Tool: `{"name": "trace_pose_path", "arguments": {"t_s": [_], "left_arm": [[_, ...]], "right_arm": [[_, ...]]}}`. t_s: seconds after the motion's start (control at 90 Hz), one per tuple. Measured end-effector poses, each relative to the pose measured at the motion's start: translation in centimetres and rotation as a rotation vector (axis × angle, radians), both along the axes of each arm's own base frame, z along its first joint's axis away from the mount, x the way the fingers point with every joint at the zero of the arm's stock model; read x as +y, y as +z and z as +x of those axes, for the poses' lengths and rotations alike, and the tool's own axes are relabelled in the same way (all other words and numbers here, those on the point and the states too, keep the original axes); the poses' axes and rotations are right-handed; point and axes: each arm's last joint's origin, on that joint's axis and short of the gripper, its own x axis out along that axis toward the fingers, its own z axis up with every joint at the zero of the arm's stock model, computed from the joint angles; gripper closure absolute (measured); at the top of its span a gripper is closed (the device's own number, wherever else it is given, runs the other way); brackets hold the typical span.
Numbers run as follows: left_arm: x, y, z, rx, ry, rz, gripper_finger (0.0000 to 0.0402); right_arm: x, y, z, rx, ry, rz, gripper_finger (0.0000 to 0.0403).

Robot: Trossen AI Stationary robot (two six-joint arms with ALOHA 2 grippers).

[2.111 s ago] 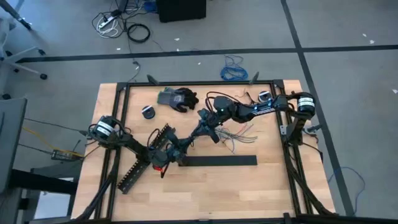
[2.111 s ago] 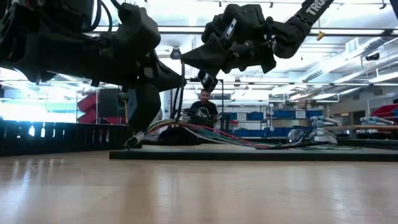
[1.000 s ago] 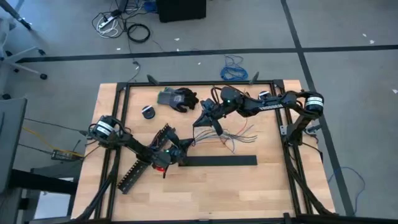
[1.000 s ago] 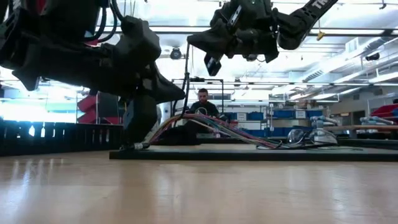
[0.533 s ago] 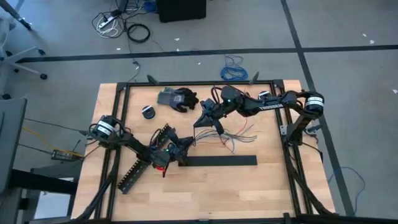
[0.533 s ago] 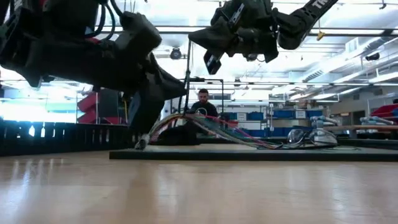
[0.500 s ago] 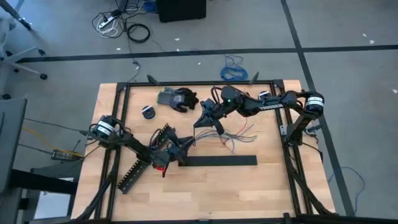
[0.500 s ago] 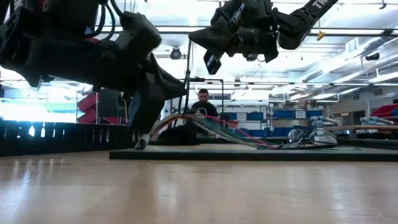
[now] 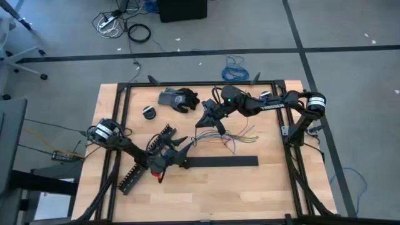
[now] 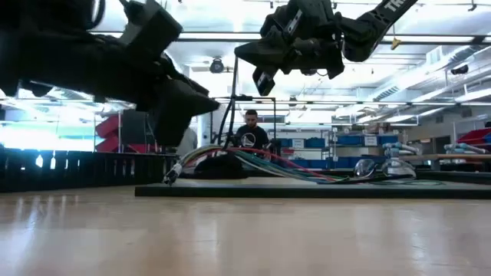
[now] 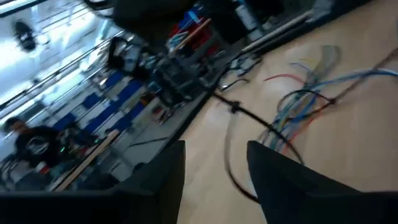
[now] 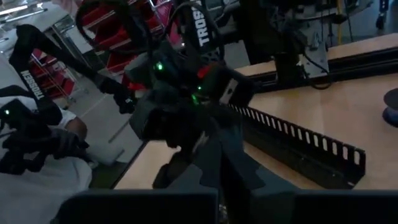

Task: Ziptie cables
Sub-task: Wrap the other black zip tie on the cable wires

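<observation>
The cables (image 9: 228, 134) lie fanned out on the wooden table's middle. They also show ahead of my left fingers (image 11: 305, 106) and low in the low view (image 10: 253, 159). A thin black ziptie (image 10: 229, 100) runs from the bundle's left end up to my right gripper (image 10: 238, 52), which hovers above that end (image 9: 201, 120). My left gripper (image 9: 185, 154) stands open just left of the bundle, raised off the table, with bare wood and a thin black strip seen between its fingers (image 11: 214, 180). A thin black strip (image 11: 231, 155) curves by the wires. My right gripper holds the ziptie's upper end (image 10: 233, 63) at its fingertips, well above the table. The strip runs nearly straight down from there to the cables' left end. The gripper's own body hides how the fingers close on it.
A wide flat black bar (image 9: 222, 161) lies near the bundle's front. A slotted black duct (image 9: 145, 161) slants under my left arm. A dark glove (image 9: 178, 98) and a small round object (image 9: 149, 112) sit at the far left. A person (image 10: 249, 134) sits beyond the table.
My left gripper has risen off the table and drawn back toward the near left, away from the cables' left end. In the high view its fingertips stand wider apart than before, so it has opened.
</observation>
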Motion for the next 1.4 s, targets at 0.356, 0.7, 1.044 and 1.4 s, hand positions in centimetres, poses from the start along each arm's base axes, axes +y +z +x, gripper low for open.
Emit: {"name": "trace_pose_path", "arguments": {"t_s": [0.356, 0.7, 1.044, 1.4], "left_arm": [[1.5, 3.4, 0.3, -0.282, -0.216, -0.4, 0.0236], [3.7, 3.3, 1.0, -0.339, -0.216, -0.537, 0.0236], [4.0, 2.9, 1.1, -0.31, -0.226, -0.552, 0.0265], [4.2, 2.5, 1.2, -0.263, -0.217, -0.544, 0.0343]], "right_arm": [[0.1, -0.1, 0.0, -0.001, -0.006, -0.015, 0.0403], [0.8, -0.1, 0.2, -0.007, 0.024, -0.04, 0.0402], [0.8, -0.1, 0.2, -0.011, 0.027, -0.046, 0.0402], [0.8, -0.1, 0.2, -0.013, 0.025, -0.048, 0.0402]]}}
